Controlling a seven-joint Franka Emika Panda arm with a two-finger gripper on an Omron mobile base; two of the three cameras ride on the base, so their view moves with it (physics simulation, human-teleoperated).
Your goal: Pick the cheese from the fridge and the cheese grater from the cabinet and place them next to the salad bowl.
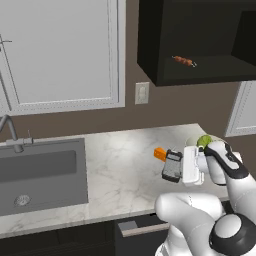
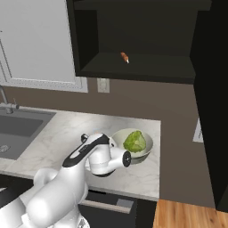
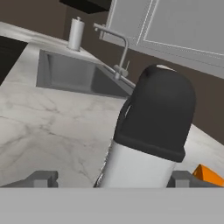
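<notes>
Marble bench (image 1: 125, 150) runs from a sunken grey sink (image 1: 40, 175) at its left end to a square corner at the right, with bare stone between sink and arm. At the near right, the gripper (image 3: 111, 177) has its jaws spread wide either side of the one cheese grater (image 1: 172, 166), whose pale grey body is in the gap; whether they touch it I cannot tell. One orange cheese (image 1: 160, 154) wedge lies just beside the grater. One salad bowl (image 2: 132, 143) sits further right. Above, the open dark cabinet (image 2: 133, 40) holds one skewer (image 2: 124, 57).
</notes>
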